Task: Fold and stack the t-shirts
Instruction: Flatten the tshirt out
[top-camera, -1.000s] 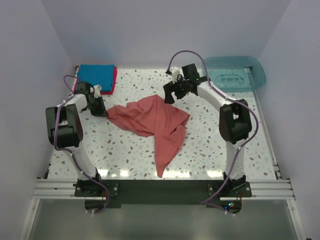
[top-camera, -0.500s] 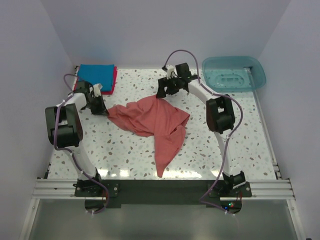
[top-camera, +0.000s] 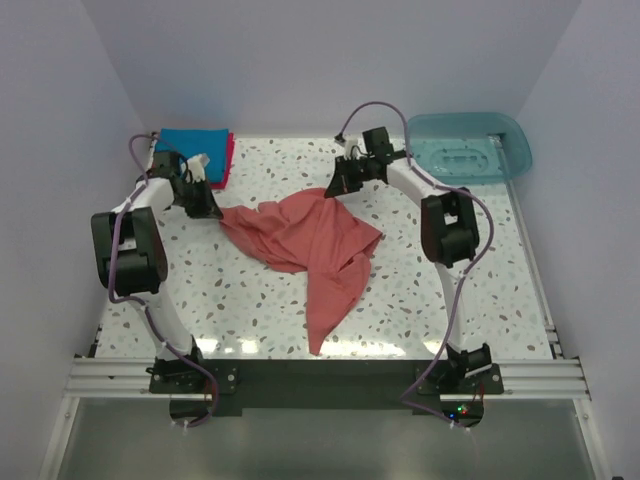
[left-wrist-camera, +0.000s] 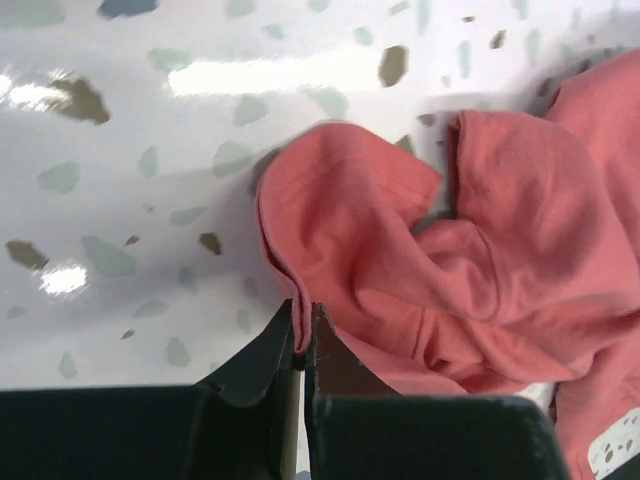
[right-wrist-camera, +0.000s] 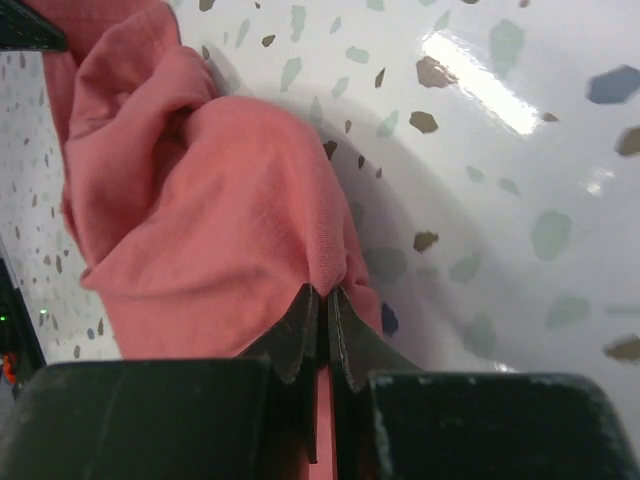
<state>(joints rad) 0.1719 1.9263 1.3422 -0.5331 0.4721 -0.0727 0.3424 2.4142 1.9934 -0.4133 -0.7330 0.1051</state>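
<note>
The salmon-red shirt (top-camera: 305, 245) is spread crumpled at the middle of the tabletop (top-camera: 430, 290). Its left edge is pinched in the clenched left claw (left-wrist-camera: 303, 335), its far edge in the clenched right claw (right-wrist-camera: 322, 300).

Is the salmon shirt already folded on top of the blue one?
No, the salmon-red shirt lies crumpled, apart from the folded blue shirt in the far left corner.

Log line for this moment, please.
left gripper: shut on salmon-red t-shirt, left edge | right gripper: shut on its far edge | blue t-shirt: folded, far-left corner | fold: not yet begun
</note>
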